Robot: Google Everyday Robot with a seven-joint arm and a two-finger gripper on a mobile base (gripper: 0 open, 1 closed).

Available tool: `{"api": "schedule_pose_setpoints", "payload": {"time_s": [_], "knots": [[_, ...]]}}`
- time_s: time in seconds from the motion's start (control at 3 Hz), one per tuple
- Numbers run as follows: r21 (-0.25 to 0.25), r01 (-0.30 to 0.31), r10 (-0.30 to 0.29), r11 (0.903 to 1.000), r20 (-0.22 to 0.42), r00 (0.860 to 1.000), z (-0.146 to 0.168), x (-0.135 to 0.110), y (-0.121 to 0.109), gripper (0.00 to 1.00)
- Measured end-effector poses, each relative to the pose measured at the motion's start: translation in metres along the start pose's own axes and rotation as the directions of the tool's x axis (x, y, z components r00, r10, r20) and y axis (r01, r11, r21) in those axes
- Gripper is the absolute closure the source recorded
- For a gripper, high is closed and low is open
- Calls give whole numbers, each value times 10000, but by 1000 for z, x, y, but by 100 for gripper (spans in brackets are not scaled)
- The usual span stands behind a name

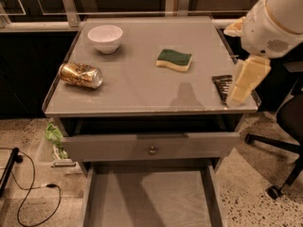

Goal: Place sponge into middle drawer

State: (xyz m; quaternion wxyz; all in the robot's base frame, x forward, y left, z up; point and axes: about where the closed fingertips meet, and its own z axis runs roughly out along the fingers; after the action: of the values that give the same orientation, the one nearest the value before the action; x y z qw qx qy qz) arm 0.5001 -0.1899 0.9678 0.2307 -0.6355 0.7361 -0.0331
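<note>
Find the sponge [174, 59] on the counter [137, 91], right of centre and toward the back edge. Lying flat, green face up, pale foam below, apart from everything else. Expect little weight and plenty of give: soft foam, likely to squash under a pinch, not fragile, not slippery. Rough top, probably good for grip. Take hold from above across the 2 long sides, low on the foam and near the middle, so as not to let 1 end droop. Squeeze only enough to lift.

See the hand [248, 79] at the right edge near the front corner, hanging over the black bar [220, 84], well apart from the sponge. Nothing seen in it — wide open.

Note the middle drawer [150, 197] below the front edge, standing open, floor bare. Above it, the top drawer [151, 145] with its knob, only slightly out. Judge the reach begun: go back and left to the sponge first. Mind the top drawer's front on the way down — release low, against bouncing.
</note>
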Motion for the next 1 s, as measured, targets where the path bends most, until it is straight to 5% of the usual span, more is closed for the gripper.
{"api": "schedule_pose_setpoints", "payload": {"time_s": [0.33, 1.0], "knots": [[139, 55, -58, 9999, 215, 9998, 37, 1, -38, 0], [39, -120, 118, 9999, 528, 9985, 48, 1, -41, 0]]}}
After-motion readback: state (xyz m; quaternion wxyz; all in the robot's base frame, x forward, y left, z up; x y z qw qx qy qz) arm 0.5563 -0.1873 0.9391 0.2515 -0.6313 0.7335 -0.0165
